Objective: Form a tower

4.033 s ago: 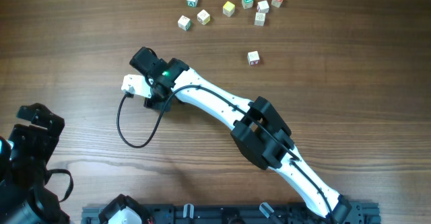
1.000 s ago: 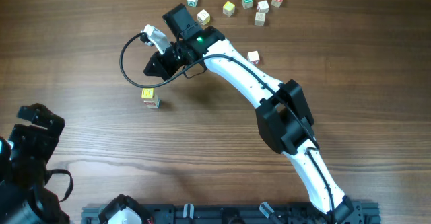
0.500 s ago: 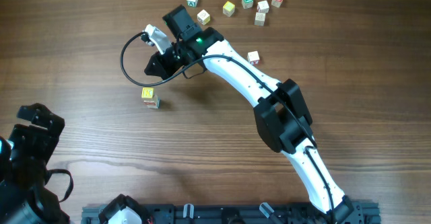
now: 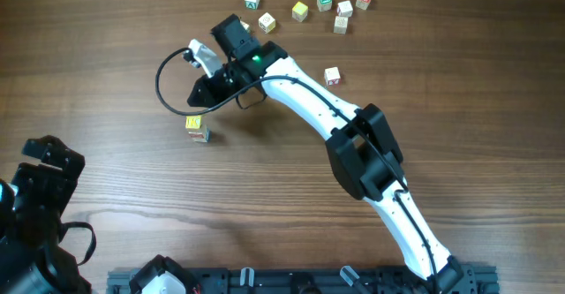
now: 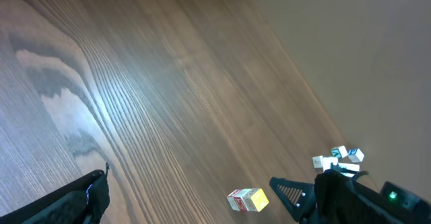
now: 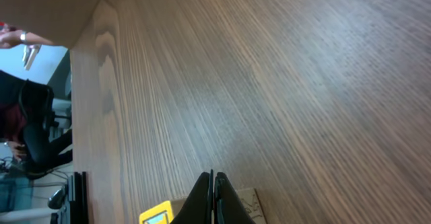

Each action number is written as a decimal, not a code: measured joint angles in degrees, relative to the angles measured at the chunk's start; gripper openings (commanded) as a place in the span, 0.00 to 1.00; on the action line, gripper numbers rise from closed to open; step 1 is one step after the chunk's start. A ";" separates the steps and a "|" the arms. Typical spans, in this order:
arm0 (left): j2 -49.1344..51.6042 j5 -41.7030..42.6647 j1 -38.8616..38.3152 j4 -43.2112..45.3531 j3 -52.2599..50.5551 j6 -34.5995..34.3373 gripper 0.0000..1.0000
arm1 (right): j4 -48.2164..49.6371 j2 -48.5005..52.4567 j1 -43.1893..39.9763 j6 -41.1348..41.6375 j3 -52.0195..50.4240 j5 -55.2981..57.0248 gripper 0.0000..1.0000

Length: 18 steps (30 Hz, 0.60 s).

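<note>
Hovering right gripper (image 4: 194,97) just beside the tower (image 4: 197,128), not touching; its fingers (image 6: 204,200) are pressing shut on nothing | tower is standing upright on the surface (image 4: 106,56), yellow cube topmost, lying robot-ward of the fingertips | left gripper (image 4: 42,175) is gaping wide, well apart; right arm is sitting nearer

You see the right arm (image 4: 305,95): white shells, black joint housings, green LED (image 4: 257,61) near the wrist, black cable (image 4: 159,84) looping at upper left. Right gripper (image 6: 213,183): black tapered fingers. Left arm (image 4: 44,188), lower left: mostly black.
</note>
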 measured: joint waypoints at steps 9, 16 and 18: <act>0.00 0.00 0.00 0.00 0.00 0.02 1.00 | -0.48 -0.02 0.96 0.02 0.00 -0.87 0.04; 0.00 0.00 0.00 0.00 0.00 0.00 1.00 | -0.52 -0.02 0.96 0.02 0.00 -1.27 0.04; 0.00 0.00 0.00 0.00 0.00 0.00 1.00 | -0.52 -0.02 0.96 0.02 0.00 -1.31 0.04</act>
